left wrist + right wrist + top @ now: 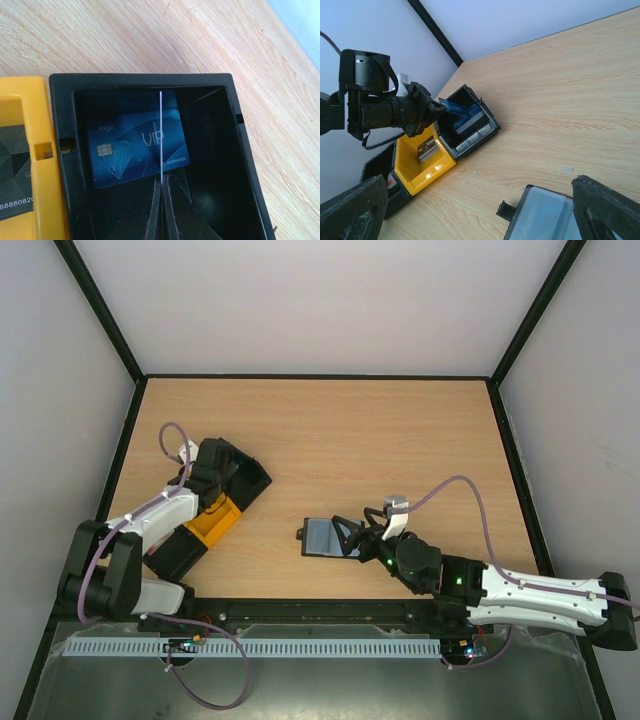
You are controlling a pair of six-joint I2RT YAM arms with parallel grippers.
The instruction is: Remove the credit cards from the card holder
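Wooden desk (400, 440), pale walls. Left tool (161, 182) pinched shut on a thin blue plastic card (454, 107), hanging directly over the black tray compartment (150, 81), where we see another blue VIP card (130, 150) lying flat. Flat black card holder (322, 537) lies mid-desk below the wide-open right tool (352, 537) fingers; right arm nearer.

The pale wood-grain tabletop (400, 430) looks like smooth laminate, pretty matt, with fine streaky grain. The deep black plastic tray (150, 82) is matt with a faint sheen on its inner walls. The yellow plastic tray (420, 172) is way glossier and has a bright glare spot. The blue plastic credit card (135, 145) is glossy, and its gold chip (103, 149) looks metallic. The second blue plastic card (452, 106), pinched in the matt black left end effector (161, 186), is thin and stiff. The flat black card holder (545, 215) has a shiny translucent grey-blue panel.
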